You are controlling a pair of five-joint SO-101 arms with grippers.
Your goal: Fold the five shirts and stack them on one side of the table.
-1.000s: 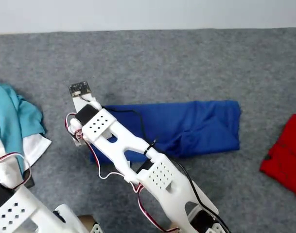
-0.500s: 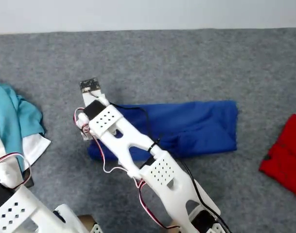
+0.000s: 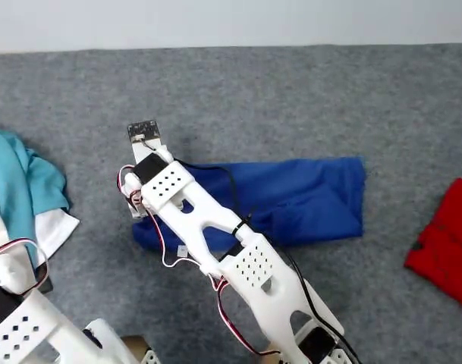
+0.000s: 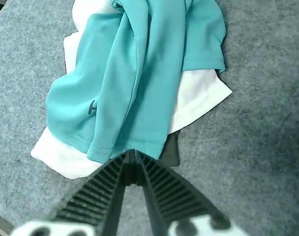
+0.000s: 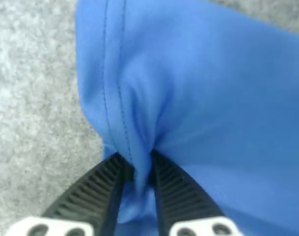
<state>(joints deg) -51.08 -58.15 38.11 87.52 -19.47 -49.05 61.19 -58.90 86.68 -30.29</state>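
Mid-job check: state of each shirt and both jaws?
Blue fabric shirt: lying in a long strip, one end pinched.
Teal fabric shirt: crumpled, draped over the white one.
White fabric shirt: rumpled, under the teal.
Red fabric shirt: lying apart, partly out of frame.
Right jaws: shut on the blue shirt.
Left jaws: shut, empty.

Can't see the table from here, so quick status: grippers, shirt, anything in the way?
Right gripper shut on edge of blue shirt. Left gripper shut, empty, over teal shirt and white shirt. Red shirt lies apart.
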